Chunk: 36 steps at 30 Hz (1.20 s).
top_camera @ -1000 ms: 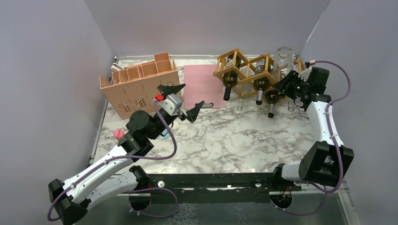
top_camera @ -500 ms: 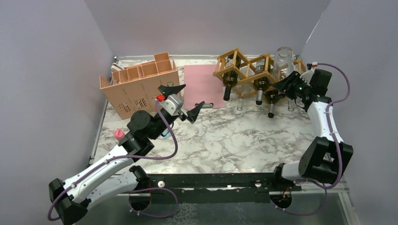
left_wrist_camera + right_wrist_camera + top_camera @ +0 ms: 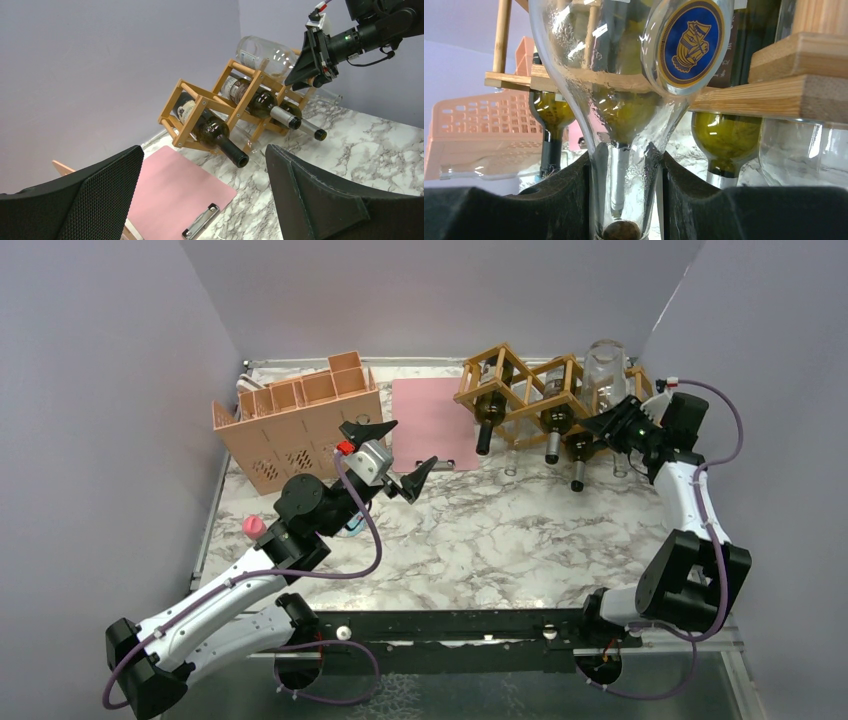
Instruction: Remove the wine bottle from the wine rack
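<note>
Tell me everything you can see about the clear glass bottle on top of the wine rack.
The clear bottle is colourless glass, seemingly empty, with a round blue-and-gold emblem and a cork-like plug in its mouth. It lies on its side atop the wooden wine rack, neck sloping down into the right gripper, which clasps the neck from both sides.

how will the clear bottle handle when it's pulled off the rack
Probably light: the clear bottle looks empty. Its smooth, tapering glass neck could slip in the right gripper. Being round glass, it may roll or crack against the rack.

Pink clipboard (flat) beside perforated box
</note>
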{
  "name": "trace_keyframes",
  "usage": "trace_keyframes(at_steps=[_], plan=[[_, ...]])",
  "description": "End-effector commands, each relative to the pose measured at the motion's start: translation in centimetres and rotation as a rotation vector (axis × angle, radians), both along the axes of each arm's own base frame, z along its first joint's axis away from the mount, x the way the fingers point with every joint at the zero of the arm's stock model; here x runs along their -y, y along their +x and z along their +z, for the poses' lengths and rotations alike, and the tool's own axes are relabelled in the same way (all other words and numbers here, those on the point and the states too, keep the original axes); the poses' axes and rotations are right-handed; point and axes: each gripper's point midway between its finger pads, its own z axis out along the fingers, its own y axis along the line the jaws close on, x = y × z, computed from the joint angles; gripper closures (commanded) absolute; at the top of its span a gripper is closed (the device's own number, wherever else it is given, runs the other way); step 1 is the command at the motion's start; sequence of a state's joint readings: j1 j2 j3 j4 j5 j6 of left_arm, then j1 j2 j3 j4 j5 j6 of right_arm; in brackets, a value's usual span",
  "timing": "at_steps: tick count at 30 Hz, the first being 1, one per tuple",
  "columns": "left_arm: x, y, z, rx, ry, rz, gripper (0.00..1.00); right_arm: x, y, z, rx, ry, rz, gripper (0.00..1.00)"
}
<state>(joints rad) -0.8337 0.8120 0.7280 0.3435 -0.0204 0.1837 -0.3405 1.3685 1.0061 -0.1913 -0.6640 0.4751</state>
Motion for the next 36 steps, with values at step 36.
trace_keyframes(at_steps=[36], plan=[[0.2, -0.4, 0.6, 0.011, -0.026, -0.020, 0.01, -3.2, -2.1, 9.5, 0.368, 0.115, 0.129, 0.73]])
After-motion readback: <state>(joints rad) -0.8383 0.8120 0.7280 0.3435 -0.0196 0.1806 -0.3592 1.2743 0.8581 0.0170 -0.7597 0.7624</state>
